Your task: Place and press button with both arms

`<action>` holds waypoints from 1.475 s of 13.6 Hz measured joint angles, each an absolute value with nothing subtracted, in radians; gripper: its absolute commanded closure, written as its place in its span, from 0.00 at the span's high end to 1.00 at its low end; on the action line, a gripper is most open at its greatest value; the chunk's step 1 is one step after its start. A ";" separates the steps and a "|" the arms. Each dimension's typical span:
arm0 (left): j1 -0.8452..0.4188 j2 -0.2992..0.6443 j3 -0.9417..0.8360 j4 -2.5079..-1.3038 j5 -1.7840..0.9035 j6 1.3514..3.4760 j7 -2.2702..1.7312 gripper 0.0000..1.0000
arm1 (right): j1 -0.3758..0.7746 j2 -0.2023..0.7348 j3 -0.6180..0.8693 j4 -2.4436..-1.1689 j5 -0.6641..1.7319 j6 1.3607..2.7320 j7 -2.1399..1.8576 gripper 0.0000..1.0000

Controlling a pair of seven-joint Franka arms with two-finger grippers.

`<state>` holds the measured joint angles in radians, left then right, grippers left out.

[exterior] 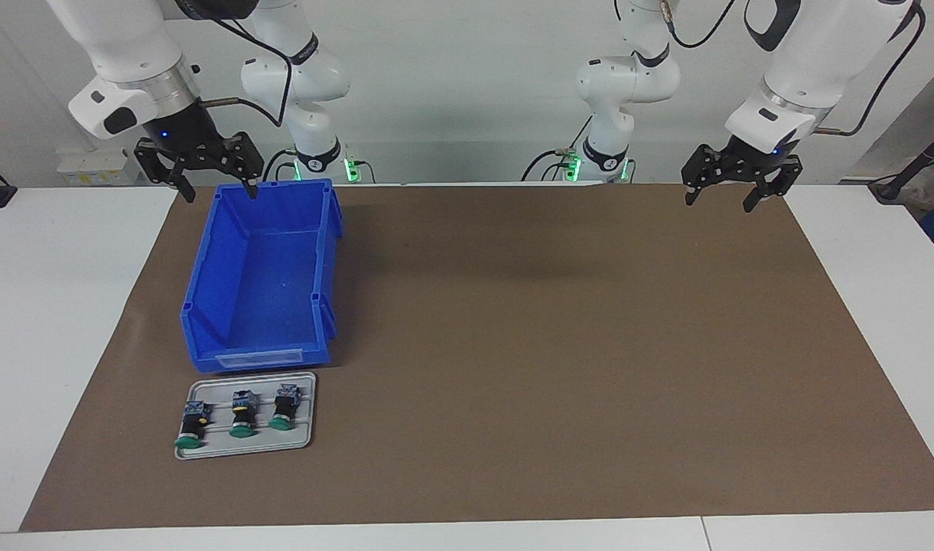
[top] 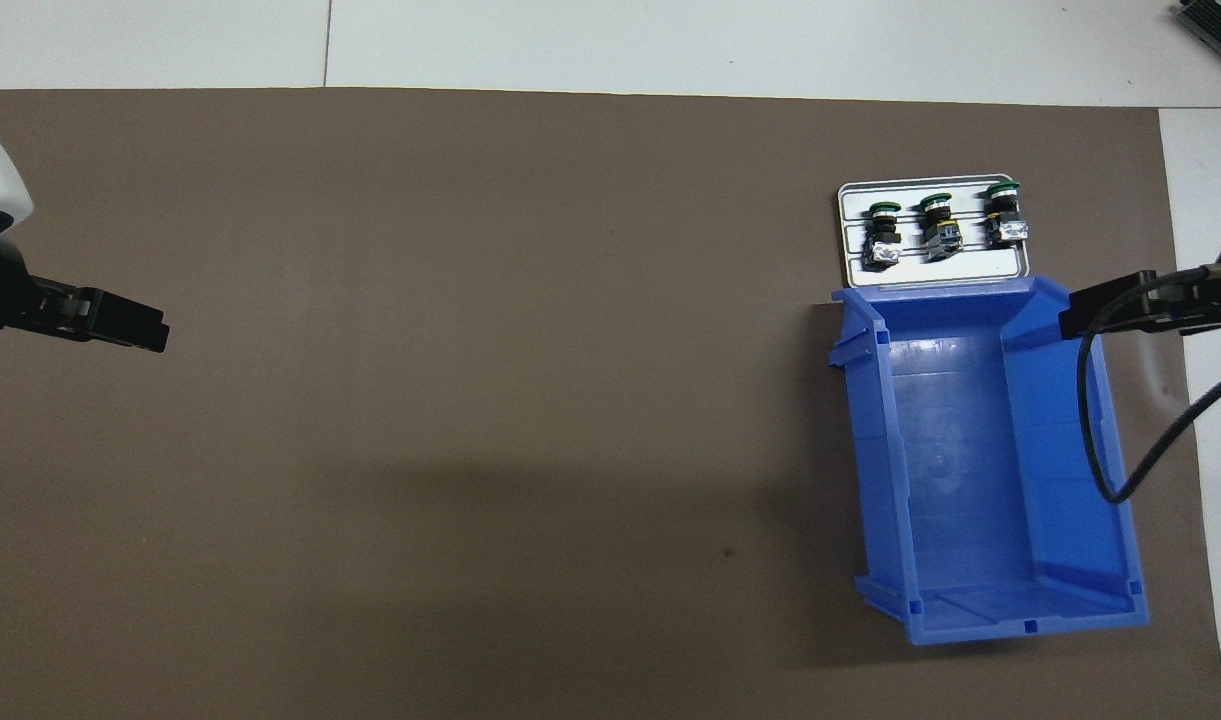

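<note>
We are holding our right gripper (exterior: 210, 184) up in the air over the far end of the blue bin (exterior: 206, 306), its fingers standing spread with nothing between them. Under this gripper the bin is sitting on the brown mat (exterior: 551, 344) that is covering the surface (exterior: 53, 306), at the right arm's end. Past this end of the bin, farther out from the robots, a small grey tray (exterior: 302, 440) is lying just beside the bin's labelled wall. Three buttons are lying on that tray in a row, each on its side with the green cap pointing away from the robots: one button (exterior: 191, 425) toward the right arm's end of the tray, a middle button (exterior: 242, 415), and a third button (exterior: 284, 407) toward the left arm's end. None of them is touching either gripper.

We are keeping our left gripper (exterior: 728, 190) raised over the mat at the left arm's end, well apart from the bin, the tray and the buttons. Its fingers are also standing spread, and they are pinching nothing. The mat below this gripper is bare.

In the overhead view the right gripper (top: 1075, 318) is showing over the bin's wall, and the left gripper (top: 155, 335) over plain mat.
</note>
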<state>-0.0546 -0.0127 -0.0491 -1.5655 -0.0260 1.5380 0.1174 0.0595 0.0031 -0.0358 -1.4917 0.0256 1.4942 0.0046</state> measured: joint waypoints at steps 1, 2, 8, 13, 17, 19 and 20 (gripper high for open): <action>-0.055 -0.013 -0.049 -1.566 -0.026 1.538 0.117 1.00 | 0.059 0.003 -0.036 -1.492 0.026 1.494 0.005 0.99; -0.055 -0.013 -0.049 -1.566 -0.026 1.538 0.117 1.00 | 0.059 0.003 -0.036 -1.492 0.026 1.494 0.005 0.99; -0.055 -0.013 -0.049 -1.566 -0.026 1.538 0.117 1.00 | 0.058 0.009 -0.038 -1.514 0.025 1.542 0.005 0.98; -0.055 -0.013 -0.049 -1.566 -0.026 1.538 0.117 1.00 | 0.026 0.086 -0.043 -1.617 0.015 1.770 0.005 0.97; -0.055 -0.013 -0.049 -1.566 -0.026 1.538 0.117 1.00 | 0.018 0.221 -0.043 -1.624 0.013 1.944 -0.005 0.92; -0.055 -0.013 -0.049 -1.566 -0.026 1.538 0.117 1.00 | 0.009 0.280 -0.044 -1.624 0.013 2.032 -0.037 0.92; -0.055 -0.013 -0.049 -1.566 -0.026 1.538 0.117 1.00 | 0.003 0.308 -0.044 -1.624 0.013 2.075 -0.049 0.91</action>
<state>-0.0546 -0.0127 -0.0491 -1.5655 -0.0260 1.5380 0.1174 0.0034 0.3085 -0.0440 -1.6241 0.0130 2.0750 -0.0495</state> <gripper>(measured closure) 0.000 0.075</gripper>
